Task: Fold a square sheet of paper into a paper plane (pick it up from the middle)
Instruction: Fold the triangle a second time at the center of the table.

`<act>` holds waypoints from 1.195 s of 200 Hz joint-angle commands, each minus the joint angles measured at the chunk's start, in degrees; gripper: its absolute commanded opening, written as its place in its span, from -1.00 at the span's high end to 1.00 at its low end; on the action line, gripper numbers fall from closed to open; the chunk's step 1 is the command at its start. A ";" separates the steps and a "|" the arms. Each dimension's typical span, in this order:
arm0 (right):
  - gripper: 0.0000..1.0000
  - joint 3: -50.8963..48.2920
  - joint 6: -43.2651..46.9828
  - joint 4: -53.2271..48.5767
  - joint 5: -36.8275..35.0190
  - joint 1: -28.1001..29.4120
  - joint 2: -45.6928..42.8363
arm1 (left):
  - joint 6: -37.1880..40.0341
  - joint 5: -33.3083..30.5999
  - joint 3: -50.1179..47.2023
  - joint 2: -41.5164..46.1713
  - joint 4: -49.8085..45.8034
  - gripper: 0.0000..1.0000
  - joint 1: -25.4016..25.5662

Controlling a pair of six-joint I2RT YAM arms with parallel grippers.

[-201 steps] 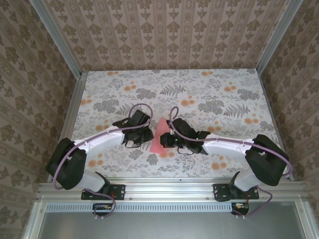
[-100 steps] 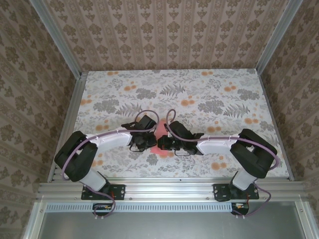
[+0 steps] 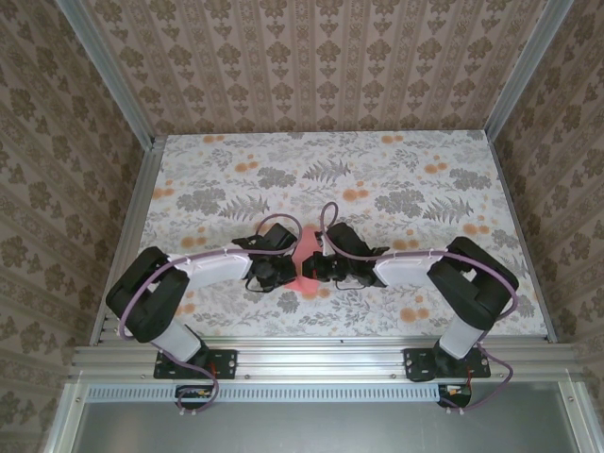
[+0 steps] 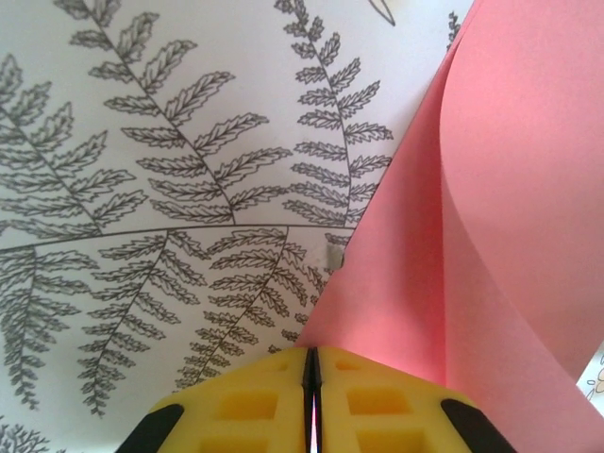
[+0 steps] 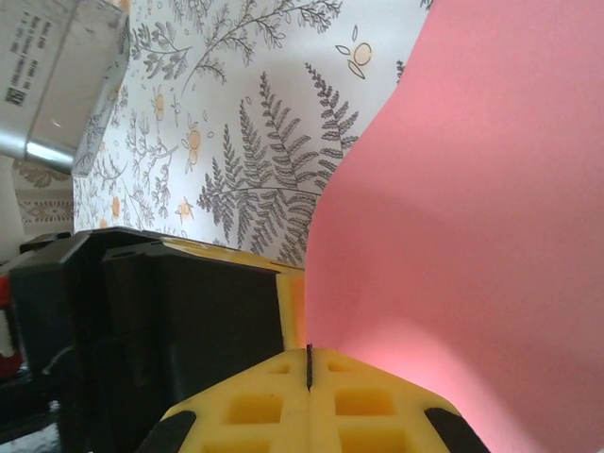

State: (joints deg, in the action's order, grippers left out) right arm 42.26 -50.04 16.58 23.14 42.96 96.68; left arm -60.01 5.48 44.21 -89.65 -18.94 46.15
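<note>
Our left gripper (image 4: pixel 311 366) has its yellow pads pressed together on the paper (image 4: pixel 491 189), which bows up between both arms near the table's (image 3: pixel 406 189) front. Our right gripper (image 5: pixel 309 366) pinches it likewise. If we pull unevenly, we think it could tear or crease crooked. From above, the arms hide its folds.

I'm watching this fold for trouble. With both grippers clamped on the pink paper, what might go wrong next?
Tearing: the left gripper and right gripper both pinch the pink paper close together, so pulling apart may rip it. Crooked crease: the sheet bows loosely rather than lying flat, so flattening it might set a skewed fold. Collision: from above the grippers sit nearly touching.
</note>
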 commanded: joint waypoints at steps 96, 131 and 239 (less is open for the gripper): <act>0.89 7.24 17.63 -13.83 14.14 -8.13 3.48 | 1.21 -3.64 -0.89 -5.49 -2.10 0.77 0.82; 0.88 9.50 22.52 -16.73 17.17 -9.83 5.16 | 1.65 -4.31 -0.01 -6.22 -2.96 0.78 1.04; 0.86 19.64 42.03 -33.73 17.87 -13.35 10.31 | 2.69 -4.69 1.90 -8.23 -4.49 0.78 1.31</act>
State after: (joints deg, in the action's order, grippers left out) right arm 58.96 -15.05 -11.14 41.17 29.95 105.10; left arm -58.92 3.53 47.57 -93.51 -17.72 46.96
